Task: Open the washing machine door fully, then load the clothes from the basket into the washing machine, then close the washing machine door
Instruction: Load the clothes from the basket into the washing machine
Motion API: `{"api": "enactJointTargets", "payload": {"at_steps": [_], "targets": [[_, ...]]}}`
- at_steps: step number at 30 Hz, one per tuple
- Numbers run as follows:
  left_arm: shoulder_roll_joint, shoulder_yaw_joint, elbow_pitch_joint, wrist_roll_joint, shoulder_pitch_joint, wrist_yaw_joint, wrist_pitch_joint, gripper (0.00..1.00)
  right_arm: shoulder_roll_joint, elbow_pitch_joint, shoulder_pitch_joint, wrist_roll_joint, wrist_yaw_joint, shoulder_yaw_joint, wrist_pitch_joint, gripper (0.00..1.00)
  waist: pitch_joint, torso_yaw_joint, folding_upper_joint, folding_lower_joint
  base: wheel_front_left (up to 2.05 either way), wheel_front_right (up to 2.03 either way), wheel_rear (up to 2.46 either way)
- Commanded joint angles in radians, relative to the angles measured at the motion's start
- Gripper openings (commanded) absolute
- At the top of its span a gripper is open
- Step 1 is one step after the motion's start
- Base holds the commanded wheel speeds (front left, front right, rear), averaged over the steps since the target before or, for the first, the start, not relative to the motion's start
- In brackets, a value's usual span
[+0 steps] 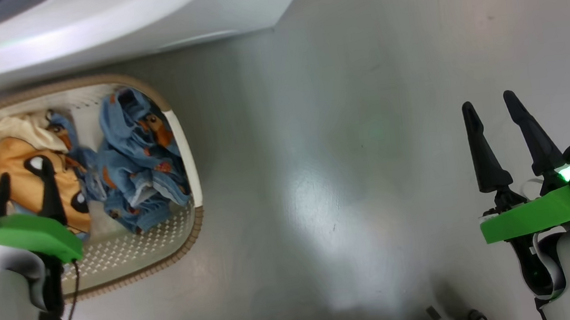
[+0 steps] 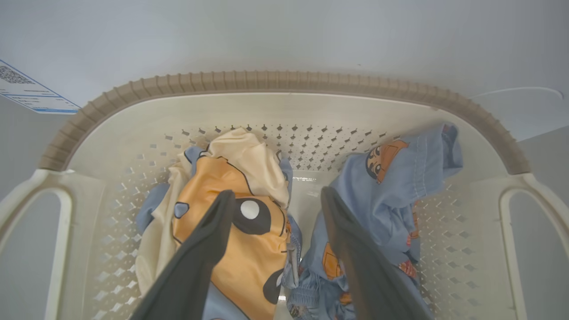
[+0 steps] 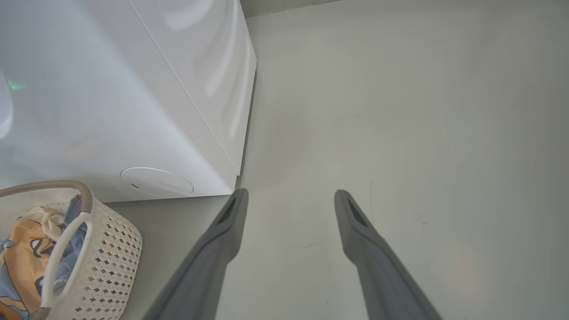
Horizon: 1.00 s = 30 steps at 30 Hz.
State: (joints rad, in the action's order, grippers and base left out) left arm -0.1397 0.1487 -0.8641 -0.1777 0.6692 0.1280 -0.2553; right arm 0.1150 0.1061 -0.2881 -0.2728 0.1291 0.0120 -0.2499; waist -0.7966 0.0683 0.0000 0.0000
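**L gripper over the basket, clothes not yet taken**

The left gripper (image 2: 278, 195) is wide open w/ nothing between its fingers. It hangs over the basket (image 2: 284, 80), which stands on the floor (image 1: 345, 175) just in front of the washing machine (image 1: 143, 16). The right gripper (image 1: 488, 104) is also wide open and empty, over bare floor, well apart from the basket.

The clothes are both inside the basket: the orange garment (image 2: 249, 253) and the light blue garment (image 2: 400, 178) beside it, touching in the middle. We judge them light, soft and floppy. They will probably sag when lifted, and a loose end may catch on the rim. In our opinion the best place to hold is a thick bunched fold near the middle of one piece, e.g. the raised cream-and-orange hump, not a thin edge.

Views: the left wrist view gives how the fingers lie vs. the garments, one over the orange piece and one over the blue, plus a label (image 2: 26, 89) on the machine. The head view gives both arms together. The right wrist view gives the machine's corner, a round cap (image 3: 155, 181) low on its front, and the basket's outer wall w/ a white handle (image 3: 62, 258).
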Motion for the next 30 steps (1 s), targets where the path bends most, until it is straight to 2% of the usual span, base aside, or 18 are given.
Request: {"api": "enactJointTargets", "payload": {"at_steps": [1, 6, 20, 30], "targets": [[-0.052, 0.027, -0.018, 0.008, -0.003, -0.001, -0.006, 1.0, -0.007, -0.025, 0.017, 0.015, 0.002, -0.018, -0.012, 1.0, -0.032, 0.015, 0.0, 0.0, 0.0, 0.0, 0.0], [-0.088, 0.036, -0.123, 0.003, 0.061, -0.013, -0.006, 1.0, -0.017, -0.029, 0.013, 0.014, 0.002, -0.022, -0.012, 1.0, -0.066, 0.029, 0.0, 0.0, 0.0, 0.0, 0.0], [-0.156, -0.004, -0.324, 0.018, 0.186, -0.011, 0.013, 1.0, -0.031, -0.033, 0.02, 0.012, 0.002, -0.023, -0.012, 1.0, -0.108, 0.054, 0.0, 0.0, 0.0, 0.0, 0.0], [-0.177, -0.014, -0.388, -0.002, 0.246, -0.007, 0.061, 1.0, -0.035, -0.04, 0.029, 0.012, 0.002, -0.019, -0.012, 1.0, -0.136, 0.072, 0.0, 0.0, 0.0, 0.0, 0.0]]}}
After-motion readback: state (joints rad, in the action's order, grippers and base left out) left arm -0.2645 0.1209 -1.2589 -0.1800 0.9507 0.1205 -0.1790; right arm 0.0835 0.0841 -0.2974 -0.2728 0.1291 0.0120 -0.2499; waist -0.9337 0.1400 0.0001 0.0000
